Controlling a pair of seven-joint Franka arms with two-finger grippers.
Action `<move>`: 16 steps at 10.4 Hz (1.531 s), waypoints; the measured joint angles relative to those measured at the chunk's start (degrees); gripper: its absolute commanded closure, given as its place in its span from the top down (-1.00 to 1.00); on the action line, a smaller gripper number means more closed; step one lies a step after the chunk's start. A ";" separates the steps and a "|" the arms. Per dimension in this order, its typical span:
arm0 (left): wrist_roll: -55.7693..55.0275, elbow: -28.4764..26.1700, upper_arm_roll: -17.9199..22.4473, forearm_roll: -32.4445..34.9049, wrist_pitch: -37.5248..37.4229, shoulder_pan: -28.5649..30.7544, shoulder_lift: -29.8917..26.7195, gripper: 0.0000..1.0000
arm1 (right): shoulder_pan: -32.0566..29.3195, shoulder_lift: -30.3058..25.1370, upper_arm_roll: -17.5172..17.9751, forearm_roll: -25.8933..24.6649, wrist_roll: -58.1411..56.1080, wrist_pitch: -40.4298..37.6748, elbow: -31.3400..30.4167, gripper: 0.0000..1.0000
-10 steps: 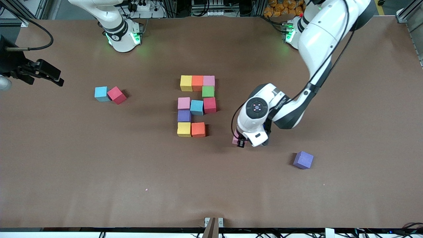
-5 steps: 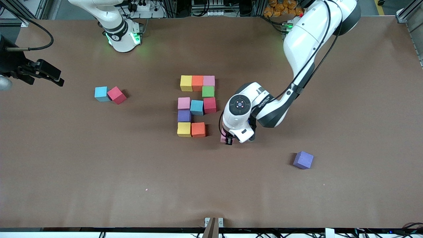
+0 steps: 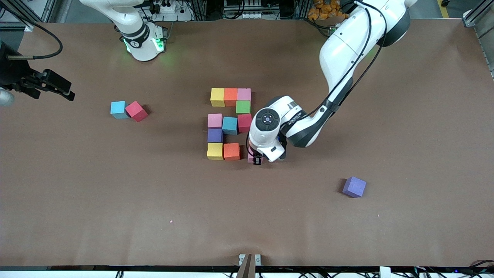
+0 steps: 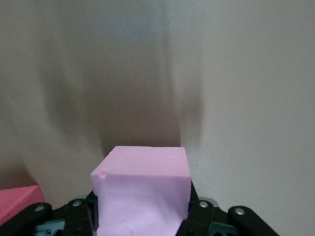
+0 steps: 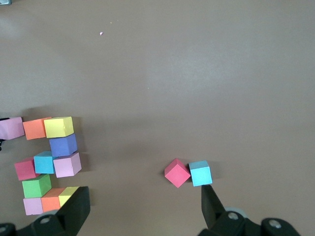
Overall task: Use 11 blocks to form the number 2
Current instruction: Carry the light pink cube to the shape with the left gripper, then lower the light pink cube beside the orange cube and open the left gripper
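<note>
the left arm's wrist hides most of the pink block [image 3: 251,157] it carries in the front view, where only a pink sliver shows beside the orange block [image 3: 231,151]; the left wrist view shows it plainly, pinched between the fingers of the left pincer [image 3: 257,160]. that pincer is low over the counter [image 3: 115,200], just beside the nearest row of the number 2 [image 3: 229,123], toward the left arm's end. whether the pink block touches the orange one or the counter cannot be told. the digit's nearest row holds a yellow block [image 3: 214,151] and the orange one only. the right pincer [image 5: 142,209] is spread wide, holds nothing, and waits high at the right arm's end; its fingertips show in the lower part of the right wrist view. a spare purple block [image 3: 354,187] lies well apart toward the left arm's end, with bare counter around it.
</note>
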 measured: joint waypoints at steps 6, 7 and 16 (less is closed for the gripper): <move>-1.32 0.47 0.02 0.00 1.98 -1.32 1.17 -0.28 | -0.03 0.01 -0.04 0.00 0.00 0.00 0.00 1.00; -1.32 0.62 0.10 0.00 2.34 -1.53 1.26 -0.28 | -0.03 0.02 -0.06 0.00 0.00 0.00 0.00 1.00; -1.32 2.52 1.84 0.00 2.65 -3.82 2.15 -0.14 | -0.04 0.03 -0.13 0.00 0.03 -0.03 0.00 1.00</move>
